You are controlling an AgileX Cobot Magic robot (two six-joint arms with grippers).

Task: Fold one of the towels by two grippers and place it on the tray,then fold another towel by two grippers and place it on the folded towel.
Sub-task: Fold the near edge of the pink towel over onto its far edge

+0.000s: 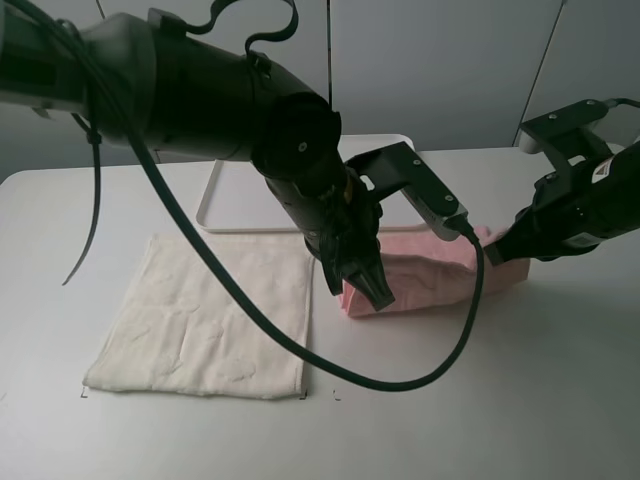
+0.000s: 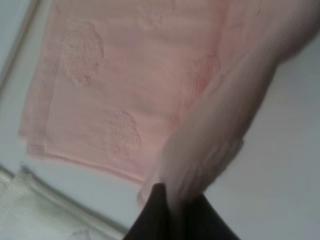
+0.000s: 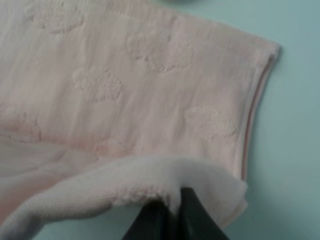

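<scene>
A pink towel [image 1: 430, 272] lies half folded on the table, right of centre. My left gripper [image 1: 372, 288] is shut on its near left corner, which the left wrist view [image 2: 200, 150] shows lifted and curled. My right gripper [image 1: 497, 252] is shut on its right corner, seen raised over the lower layer in the right wrist view [image 3: 150, 185]. A cream towel [image 1: 210, 318] lies flat at the front left. The white tray [image 1: 232, 200] sits at the back centre, partly hidden behind the left arm.
The left arm's black cable [image 1: 400, 382] loops down over the table in front of the pink towel. The cream towel's edge [image 2: 20, 200] shows in the left wrist view. The wall stands right behind the tray.
</scene>
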